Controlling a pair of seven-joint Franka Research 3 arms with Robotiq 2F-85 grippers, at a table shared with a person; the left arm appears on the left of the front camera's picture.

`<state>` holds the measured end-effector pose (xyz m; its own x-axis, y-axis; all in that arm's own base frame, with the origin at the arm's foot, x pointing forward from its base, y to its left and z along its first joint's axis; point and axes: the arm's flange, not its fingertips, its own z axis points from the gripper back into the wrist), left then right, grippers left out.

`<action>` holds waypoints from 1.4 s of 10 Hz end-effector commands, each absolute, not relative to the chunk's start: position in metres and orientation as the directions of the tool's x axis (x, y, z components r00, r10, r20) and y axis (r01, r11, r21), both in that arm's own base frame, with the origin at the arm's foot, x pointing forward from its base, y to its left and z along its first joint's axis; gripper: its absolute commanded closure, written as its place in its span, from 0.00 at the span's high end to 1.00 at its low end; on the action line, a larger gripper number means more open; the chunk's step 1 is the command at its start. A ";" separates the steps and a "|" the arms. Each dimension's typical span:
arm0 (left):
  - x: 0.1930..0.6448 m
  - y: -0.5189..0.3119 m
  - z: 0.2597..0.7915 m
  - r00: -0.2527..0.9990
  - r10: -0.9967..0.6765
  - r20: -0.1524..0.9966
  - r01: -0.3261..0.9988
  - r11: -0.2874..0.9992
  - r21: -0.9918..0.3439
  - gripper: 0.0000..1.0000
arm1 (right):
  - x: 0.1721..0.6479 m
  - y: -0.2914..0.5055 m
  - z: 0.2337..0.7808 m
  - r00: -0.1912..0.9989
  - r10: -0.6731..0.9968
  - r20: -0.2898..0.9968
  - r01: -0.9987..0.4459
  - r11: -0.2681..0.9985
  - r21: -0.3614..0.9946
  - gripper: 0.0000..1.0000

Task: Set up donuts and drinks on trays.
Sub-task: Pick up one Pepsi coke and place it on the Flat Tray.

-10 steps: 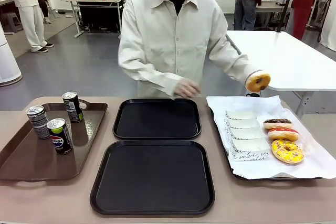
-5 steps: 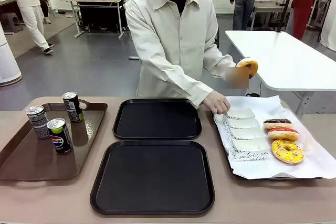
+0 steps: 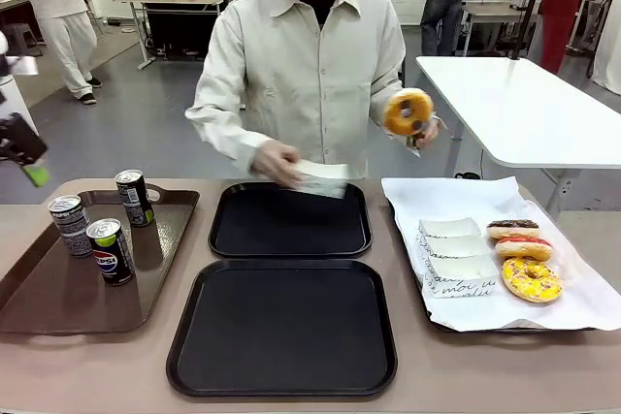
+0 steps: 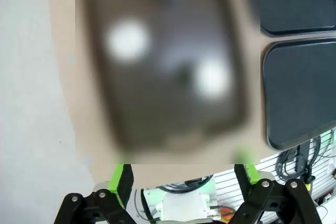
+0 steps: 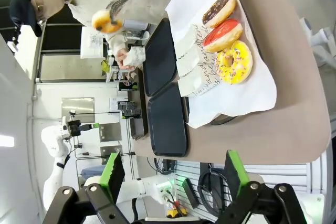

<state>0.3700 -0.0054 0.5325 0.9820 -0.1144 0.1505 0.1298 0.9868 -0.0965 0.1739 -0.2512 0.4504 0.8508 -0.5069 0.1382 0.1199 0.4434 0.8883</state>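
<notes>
Your left jaws, spread wide and empty, point down at the brown tray (image 3: 58, 300); the upright cans (image 3: 110, 251) stand straight ahead of them, far nearer than to your right jaws, likewise spread. The person holds one donut (image 3: 408, 111) beyond the black trays (image 3: 281, 329).

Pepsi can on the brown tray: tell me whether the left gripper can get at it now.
Probably yes. The left gripper hangs open above the brown tray, and nothing covers the Pepsi can. A grey can stands close beside it, so the fit may be tight.
</notes>
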 end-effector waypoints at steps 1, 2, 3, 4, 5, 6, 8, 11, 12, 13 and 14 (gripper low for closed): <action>0.401 -0.021 0.517 0.984 -0.107 0.140 0.121 0.988 -0.094 1.00 | 0.172 -0.253 0.449 0.851 -0.506 0.142 0.106 0.431 0.896 1.00; 0.412 -0.029 0.504 0.984 -0.108 0.139 0.121 0.989 -0.088 1.00 | 0.172 -0.253 0.449 0.851 -0.506 0.142 0.106 0.431 0.896 1.00; 0.415 -0.032 0.498 0.983 -0.107 0.146 0.122 0.988 -0.096 1.00 | 0.172 -0.253 0.449 0.851 -0.506 0.142 0.106 0.431 0.896 1.00; 0.410 -0.026 0.501 0.978 -0.113 0.177 0.138 0.982 -0.131 1.00 | 0.172 -0.253 0.449 0.851 -0.506 0.142 0.106 0.431 0.896 1.00; 0.408 -0.030 0.496 0.981 -0.134 0.138 0.148 0.984 -0.102 1.00 | 0.172 -0.253 0.449 0.851 -0.506 0.142 0.106 0.431 0.896 1.00; 0.408 -0.030 0.496 0.981 -0.134 0.138 0.148 0.984 -0.102 1.00 | 0.172 -0.253 0.449 0.851 -0.506 0.142 0.106 0.431 0.896 1.00; 0.408 -0.030 0.496 0.981 -0.134 0.138 0.148 0.984 -0.102 1.00 | 0.172 -0.253 0.449 0.851 -0.506 0.142 0.106 0.431 0.896 1.00; 0.411 -0.031 0.494 0.980 -0.135 0.144 0.151 0.983 -0.108 1.00 | 0.172 -0.253 0.449 0.851 -0.506 0.142 0.106 0.431 0.896 1.00; 0.414 -0.043 0.488 0.980 -0.121 0.159 0.133 0.989 -0.071 1.00 | 0.172 -0.253 0.449 0.851 -0.506 0.142 0.106 0.431 0.896 1.00; 0.417 -0.049 0.485 0.983 -0.092 0.158 0.103 0.992 -0.066 1.00 | 0.172 -0.253 0.449 0.851 -0.506 0.142 0.106 0.431 0.896 1.00; 0.419 -0.054 0.478 0.992 -0.051 0.117 0.059 0.996 -0.063 1.00 | 0.172 -0.253 0.449 0.851 -0.506 0.142 0.106 0.431 0.896 1.00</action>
<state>0.4143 -0.0432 0.4862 0.9847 -0.1087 0.1361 0.1225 0.9876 -0.0979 0.1737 -0.2513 0.4503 0.8507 -0.5074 0.1377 0.1203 0.4429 0.8884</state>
